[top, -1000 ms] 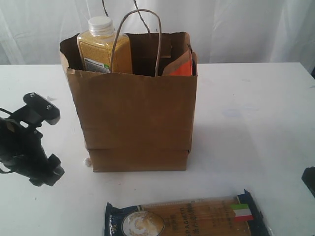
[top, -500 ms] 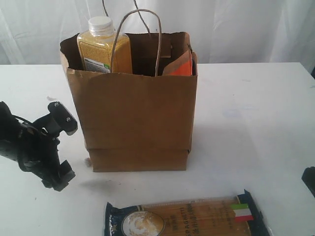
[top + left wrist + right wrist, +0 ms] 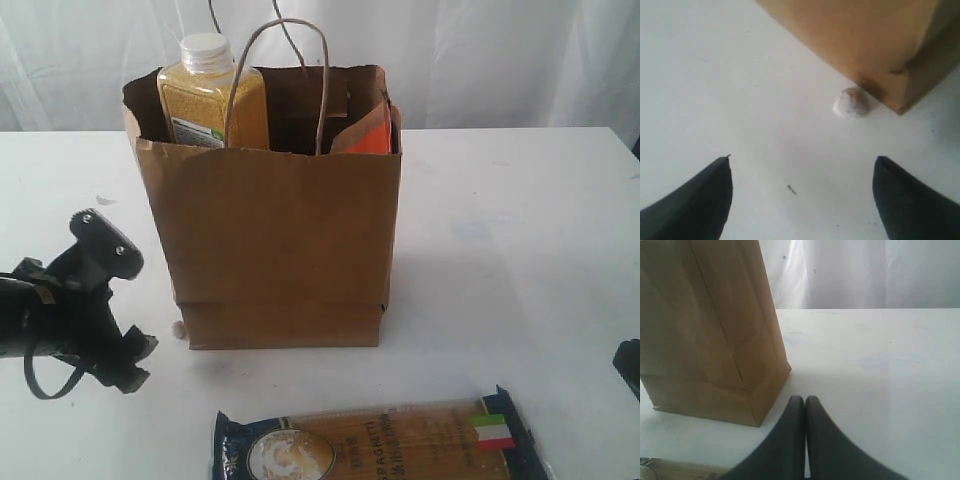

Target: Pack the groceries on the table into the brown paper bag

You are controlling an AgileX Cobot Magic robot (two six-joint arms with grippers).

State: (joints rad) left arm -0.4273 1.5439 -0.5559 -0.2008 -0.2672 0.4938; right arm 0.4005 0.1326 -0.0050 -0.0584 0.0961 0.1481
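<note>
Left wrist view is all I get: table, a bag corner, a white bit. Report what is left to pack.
Observer: The blue-ended spaghetti pack lies on the table in front of the brown paper bag.
Operator: Name the tallest thing in the bag.
Observer: The white-capped bottle of yellow grains rises above the rim on the bag's left side.
Operator: Give me the right pincer.
Observer: The right pincer is shut and holds nothing.
</note>
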